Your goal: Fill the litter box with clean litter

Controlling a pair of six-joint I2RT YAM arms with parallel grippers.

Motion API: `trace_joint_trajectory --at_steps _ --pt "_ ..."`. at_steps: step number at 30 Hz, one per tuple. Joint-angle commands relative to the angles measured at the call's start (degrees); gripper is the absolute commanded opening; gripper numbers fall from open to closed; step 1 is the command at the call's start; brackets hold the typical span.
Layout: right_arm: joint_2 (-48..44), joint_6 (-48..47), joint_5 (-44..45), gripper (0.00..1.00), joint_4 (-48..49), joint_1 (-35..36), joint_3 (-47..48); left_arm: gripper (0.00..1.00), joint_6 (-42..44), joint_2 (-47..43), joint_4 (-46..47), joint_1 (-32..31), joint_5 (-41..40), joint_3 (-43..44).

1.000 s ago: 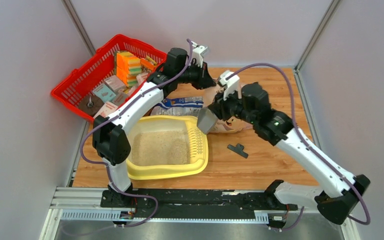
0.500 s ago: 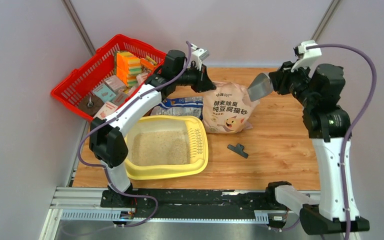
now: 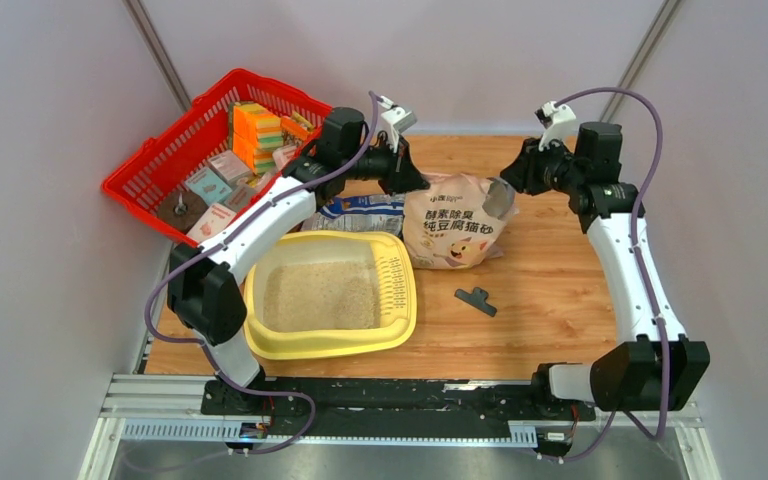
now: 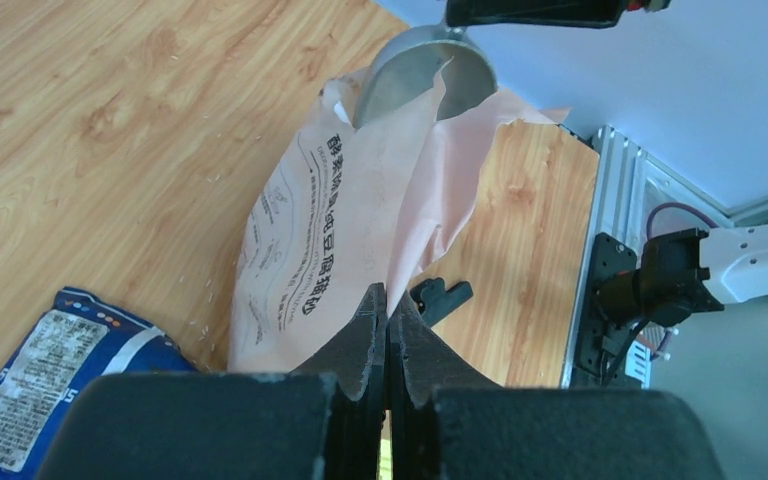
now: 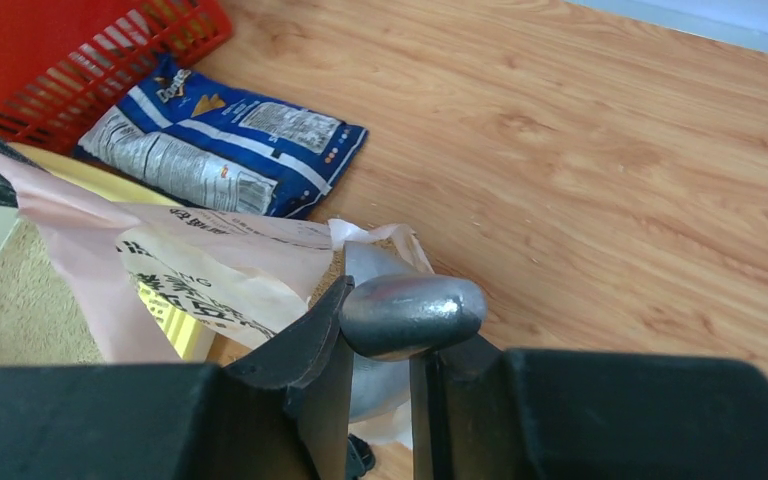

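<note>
Pale-yellow rectangular plastic litter box (image 3: 401, 326), lower centre, contains fine beige clean litter (image 3: 320, 295). Beyond it stands a tan paper bag (image 3: 450, 232). The left gripper (image 3: 413, 182) is clenched on its torn edge. The right gripper (image 3: 521, 176) grasps a grey metal scoop (image 3: 498, 200) at the bag's mouth.

the bench (image 3: 560, 290) right of the tan bag (image 3: 450, 235) is bare wood, so a gripper could pass there. only a small black clip (image 3: 475, 299) lies on it, near the litter box (image 3: 330, 346). the box is open on top, with the clean litter (image 3: 320, 295) low inside. the bag's mouth is taken up by the metal scoop (image 3: 497, 200) and the left jaws pinching its edge. the left arm (image 3: 260, 220) reaches over the gap between the box and the red basket (image 3: 150, 165). a blue bag (image 3: 360, 212) lies flat just behind the box.
</note>
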Motion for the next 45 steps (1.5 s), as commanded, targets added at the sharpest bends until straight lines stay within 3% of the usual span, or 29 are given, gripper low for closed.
trace_joint_trajectory --at_steps 1,6,12,20,24,31,34,43,45 --pt "1.7 -4.4 -8.0 0.0 6.5 0.6 -1.8 0.0 1.6 -3.6 3.7 0.4 2.0 0.2" --pt "-1.8 3.1 12.9 0.0 16.5 5.9 -8.9 0.0 0.2 -2.8 6.5 0.4 0.0 1.6" --pt "0.0 6.4 22.6 0.0 19.9 12.6 -11.0 0.0 -3.0 -0.4 10.4 0.3 -0.4 4.6" --pt "0.0 -9.7 34.0 0.0 25.3 19.9 -20.4 0.0 -4.2 1.6 11.8 0.3 -0.2 6.6" --pt "2.8 -6.5 31.3 0.0 24.3 19.9 -21.9 0.0 -4.2 1.9 11.9 0.3 -0.1 6.5" --pt "7.5 10.9 21.9 0.0 22.7 19.7 -24.7 0.0 -5.7 2.4 13.3 0.3 0.1 6.3" --pt "7.7 13.4 17.8 0.0 24.0 19.4 -26.4 0.0 -6.4 2.6 13.7 0.4 -0.1 6.5" --pt "8.8 20.7 4.4 0.0 28.3 13.6 -25.0 0.0 -7.9 4.6 14.6 0.3 -0.2 8.7" --pt "9.4 29.5 -0.1 0.0 30.3 10.7 -24.1 0.0 -7.8 5.3 14.3 0.3 -0.2 9.6"
